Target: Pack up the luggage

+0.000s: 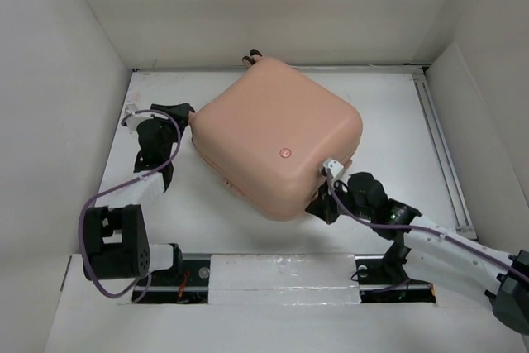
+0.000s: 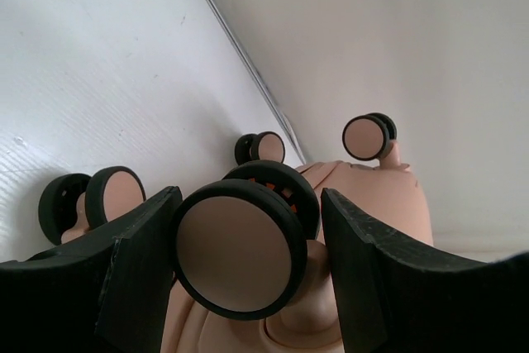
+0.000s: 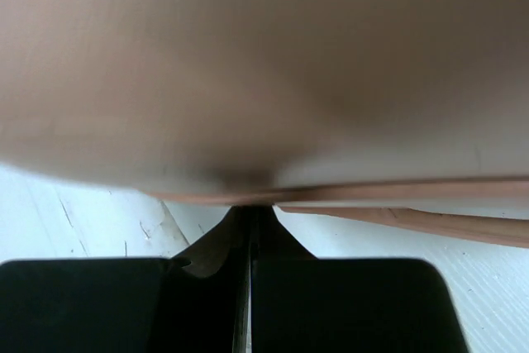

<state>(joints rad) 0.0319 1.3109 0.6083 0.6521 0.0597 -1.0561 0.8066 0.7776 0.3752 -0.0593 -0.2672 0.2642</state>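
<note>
The pale peach-pink luggage [image 1: 277, 134] lies flat in the middle of the table, its round logo [image 1: 285, 152] facing up. My left gripper [image 1: 183, 115] is at its left side. In the left wrist view it [image 2: 248, 262] is open, with a black-rimmed caster wheel [image 2: 235, 245] between the fingers [image 2: 140, 270]. My right gripper [image 1: 324, 200] is at the near right corner. In the right wrist view it [image 3: 250, 221] is shut, its tip under the upper shell's [image 3: 264, 64] edge, with a lower shell edge [image 3: 430, 222] beside it. The lining is hidden.
White walls close in the white table [image 1: 397, 113] on three sides. A metal rail [image 1: 442, 155] runs along its right edge. Two wheels [image 1: 252, 57] stick out at the luggage's far side. Other wheels [image 2: 116, 196] [image 2: 368, 136] show round my left gripper.
</note>
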